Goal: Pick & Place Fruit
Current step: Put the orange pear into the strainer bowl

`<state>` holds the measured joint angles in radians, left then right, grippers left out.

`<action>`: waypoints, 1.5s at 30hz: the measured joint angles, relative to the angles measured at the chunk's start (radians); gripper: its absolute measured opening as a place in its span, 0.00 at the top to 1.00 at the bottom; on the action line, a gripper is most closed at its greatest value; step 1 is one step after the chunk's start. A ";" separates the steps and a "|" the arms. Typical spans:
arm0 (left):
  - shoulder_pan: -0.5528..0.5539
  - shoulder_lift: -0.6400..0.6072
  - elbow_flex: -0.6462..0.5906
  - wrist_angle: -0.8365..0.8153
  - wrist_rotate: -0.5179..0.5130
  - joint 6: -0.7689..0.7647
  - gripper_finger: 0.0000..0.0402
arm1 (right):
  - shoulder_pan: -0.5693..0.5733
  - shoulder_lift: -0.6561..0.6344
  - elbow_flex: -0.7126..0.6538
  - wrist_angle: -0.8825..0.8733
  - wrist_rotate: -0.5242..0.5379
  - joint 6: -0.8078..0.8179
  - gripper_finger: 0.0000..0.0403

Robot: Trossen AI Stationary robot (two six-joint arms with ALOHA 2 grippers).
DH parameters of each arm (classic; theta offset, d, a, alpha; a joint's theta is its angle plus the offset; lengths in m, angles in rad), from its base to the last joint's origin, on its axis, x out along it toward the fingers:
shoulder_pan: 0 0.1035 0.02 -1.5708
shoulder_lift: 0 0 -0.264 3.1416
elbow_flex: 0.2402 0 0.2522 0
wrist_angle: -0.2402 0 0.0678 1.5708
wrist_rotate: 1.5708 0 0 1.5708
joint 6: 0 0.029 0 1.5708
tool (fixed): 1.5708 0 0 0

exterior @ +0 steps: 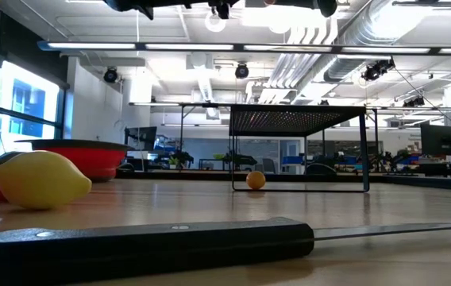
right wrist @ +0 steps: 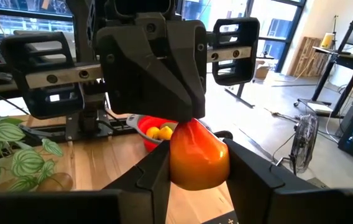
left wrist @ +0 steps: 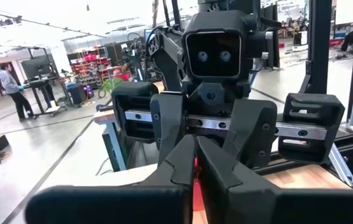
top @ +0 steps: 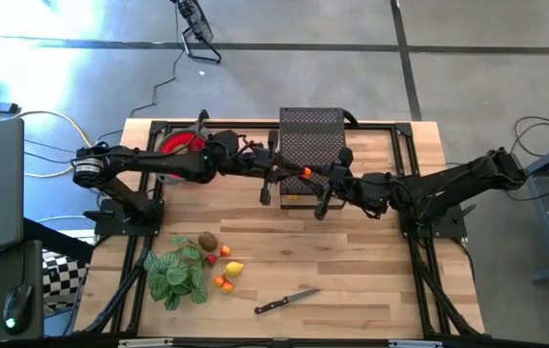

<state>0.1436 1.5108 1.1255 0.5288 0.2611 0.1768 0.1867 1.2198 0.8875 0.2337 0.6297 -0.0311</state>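
An orange-red fruit (right wrist: 198,155) hangs high over the table's middle, at the near edge of the black mesh rack (top: 311,140). My right gripper (right wrist: 198,171) comes in from the right and is shut on this fruit. My left gripper (left wrist: 195,146) faces it from the left with its fingers shut at the fruit's top. More fruit lies on the table at the near left: a kiwi (top: 207,242), a lemon (top: 234,269) and small orange pieces (top: 224,282). Another orange piece (exterior: 256,180) lies on the table under the rack. The red bowl (top: 183,145) holds yellow fruit (right wrist: 158,132). My right gripper pinches the orange-red fruit's two sides (right wrist: 176,165) between its two fingers. It comes in level from the table's right. The fruit is lifted clear of the table and the rack. My left gripper's shut fingertips (right wrist: 186,106) meet the fruit's narrow top (right wrist: 192,124), coming level from the table's left. A red sliver (left wrist: 195,193) shows in the gap behind the tips. Whether they pinch any of it, I cannot tell.
A green striped plant (top: 178,275) lies at the near left beside the loose fruit. A black-handled knife (top: 287,302) lies near the front edge. The mesh rack stands on thin legs (exterior: 366,151) at the far middle. Bare wood shows at the near right.
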 joint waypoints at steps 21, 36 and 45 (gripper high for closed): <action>0.000 0.000 0.000 -0.010 0.003 -0.008 1.00 | 0.002 -0.001 0.000 0.018 0.000 -0.062 0.53; 0.028 -0.030 0.000 -0.041 0.002 0.010 1.00 | 0.068 -0.055 0.000 -0.114 0.129 -0.056 0.18; 0.100 -0.155 0.000 -0.274 -0.018 0.009 1.00 | 0.103 -0.101 0.001 -0.324 0.127 0.093 0.21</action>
<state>0.2441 1.3560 1.1255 0.2544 0.2428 0.1857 0.2901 1.1183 0.8883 -0.0900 0.7570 0.0620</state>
